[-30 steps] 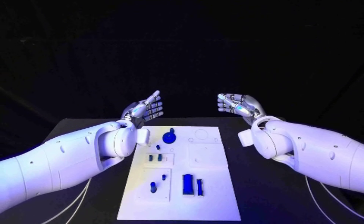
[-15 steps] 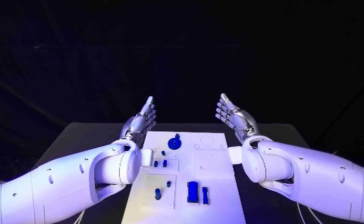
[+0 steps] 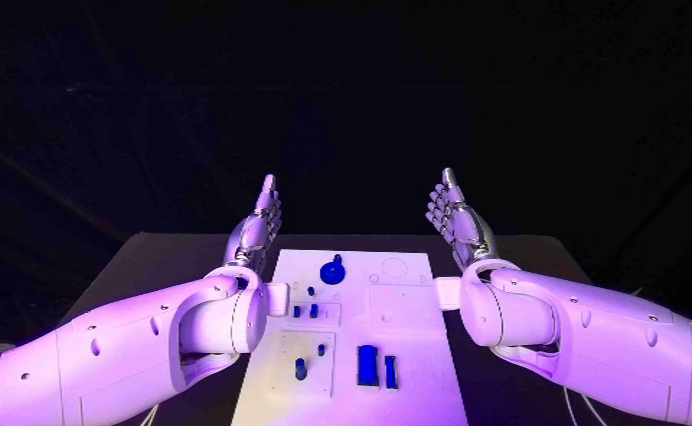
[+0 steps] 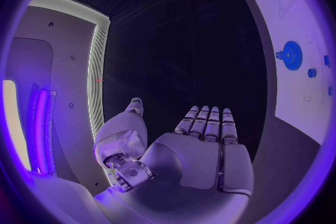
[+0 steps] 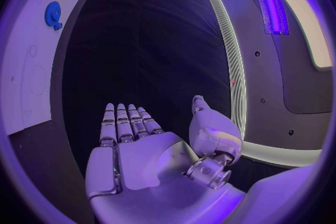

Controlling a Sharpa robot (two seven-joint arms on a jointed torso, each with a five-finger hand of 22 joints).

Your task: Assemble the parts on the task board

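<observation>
White plate, blue pieces, two bare hands raised beyond it.

Black table (image 3: 159, 251) carries the task board (image 3: 407, 331), a flat white rectangular plate lying lengthwise between the two white arms. On it rest small blue parts: a round toothed gear (image 3: 332, 270) at the far end, also seen in the left wrist view (image 4: 292, 55) and the right wrist view (image 5: 53, 13); two short pegs (image 3: 304, 311) just nearer; two small upright pieces on a square plate; and two slim rectangular bars (image 3: 376, 366) side by side at the near end. Faint circular outlines mark the board's far right part. The left hand (image 3: 255, 226) and right hand (image 3: 459, 218), silver and segmented, stand upright beyond the board's far corners, fingers straight and together, holding nothing, well apart from each other and from every part.
</observation>
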